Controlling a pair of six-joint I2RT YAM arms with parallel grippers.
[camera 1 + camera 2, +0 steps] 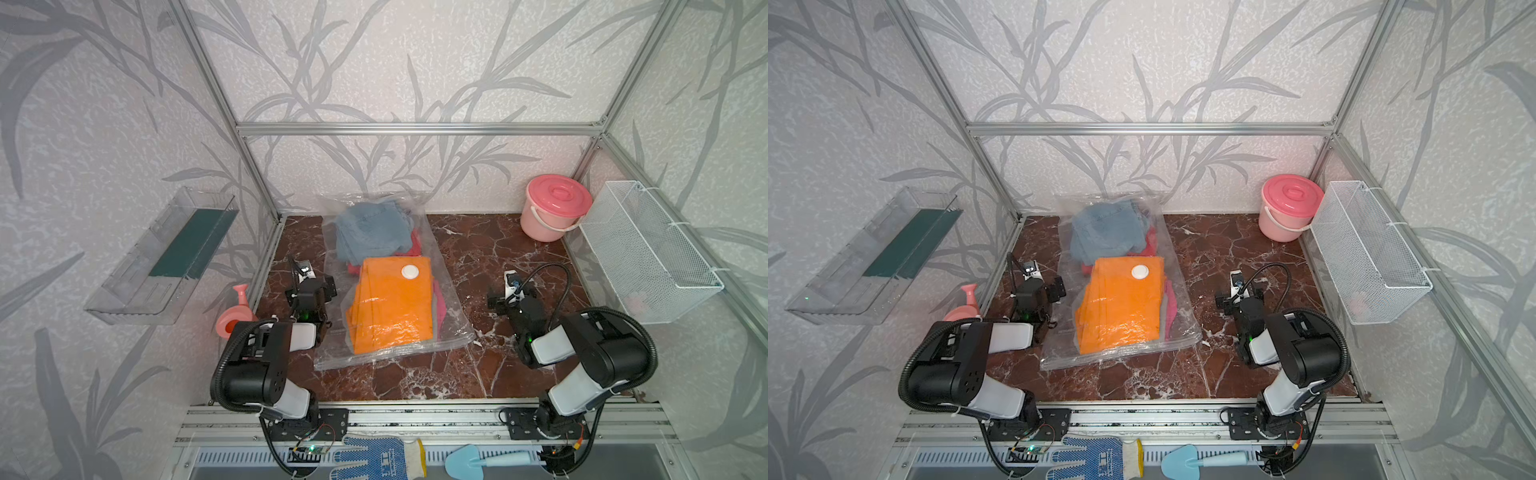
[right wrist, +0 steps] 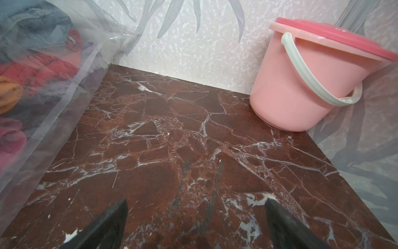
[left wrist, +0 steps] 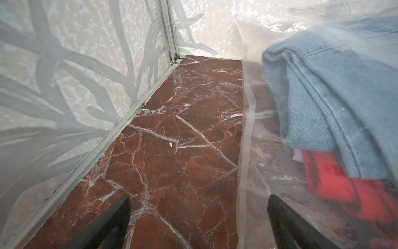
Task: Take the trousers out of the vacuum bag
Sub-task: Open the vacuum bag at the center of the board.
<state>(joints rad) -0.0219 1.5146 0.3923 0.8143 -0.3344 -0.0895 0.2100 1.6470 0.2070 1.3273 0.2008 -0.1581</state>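
Trousers (image 1: 390, 307) are all inside the bag (image 1: 451, 332), which lies flat in the middle of the table (image 1: 478, 249) in both top views, far end curling up against the back wall. The orange pair sits on top at the lower end, right under the white valve (image 1: 410, 272). The denim (image 1: 365, 232) is bunched toward the upper end, with red, pink and a bit of grey peeking out at the sides.

My guess on handling: the cloth is soft, light and floppy, so it'll drag and unfold rather than come out as a neat block. The film looks thin, crinkly and slick, and I'd expect the whole bag to skate on the marble unless one side gets pinned. Best hold is probably a folded edge of a pair, reached through the mouth. Honestly can't tell which end opens or whether the seal is shut.

Left gripper (image 3: 199, 199) is spread wide and empty, low at the bag's left edge. Right gripper (image 2: 196, 202) is also wide and empty, over bare marble right of the bag.

Round about there's a pink bucket (image 1: 555, 212) upper right, a mesh basket (image 1: 648, 245) on the right wall and a clear tray (image 1: 158, 257) on the left wall, all well apart. Nothing blocks the bag.
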